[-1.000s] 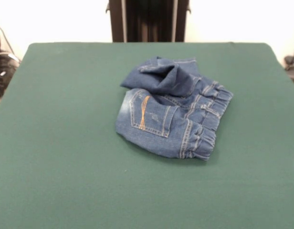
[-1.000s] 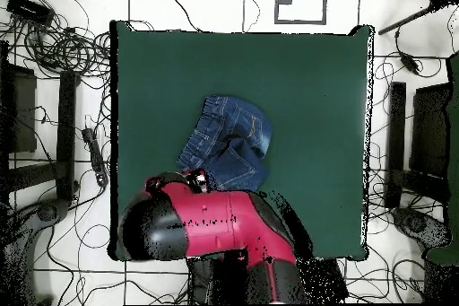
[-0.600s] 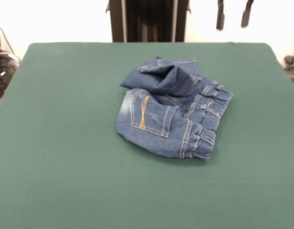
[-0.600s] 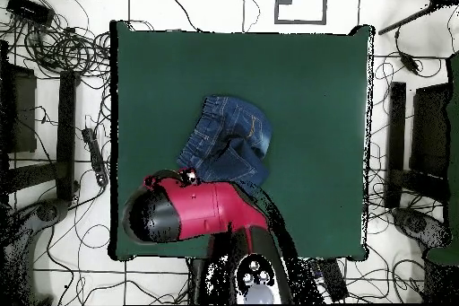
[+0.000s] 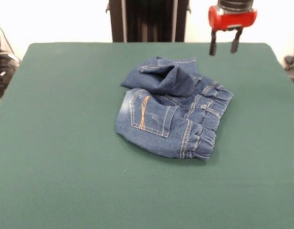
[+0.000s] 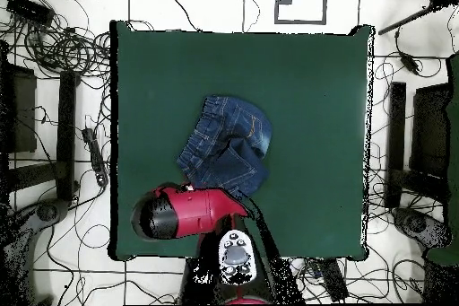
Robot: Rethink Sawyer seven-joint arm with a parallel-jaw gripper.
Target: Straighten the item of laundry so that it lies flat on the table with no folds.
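The item of laundry point(image 5: 173, 107), a small pair of blue denim jeans, lies bunched near the middle of the green table point(image 5: 66, 143). One leg is folded over its far part. A back pocket with orange stitching point(image 5: 144, 112) faces up, and the gathered waistband point(image 5: 209, 119) points right. My gripper point(image 5: 224, 47) hangs above the table's far right area, beyond the jeans and apart from them, open with nothing between its black fingers point(image 5: 213, 47). From overhead, the jeans point(image 6: 226, 144) lie on the table point(image 6: 305, 87), and the red arm point(image 6: 193, 213) hides the gripper.
Cables point(image 6: 63, 42) lie tangled on the floor round the table, with black frames at its left point(image 6: 63, 132) and right point(image 6: 399, 141). More cables point(image 5: 1, 67) show at the left edge of the front view.
The gripper has come down into the front view from the top edge, open all the while. In the overhead view the arm has drawn back off the jeans. The jeans have not moved.
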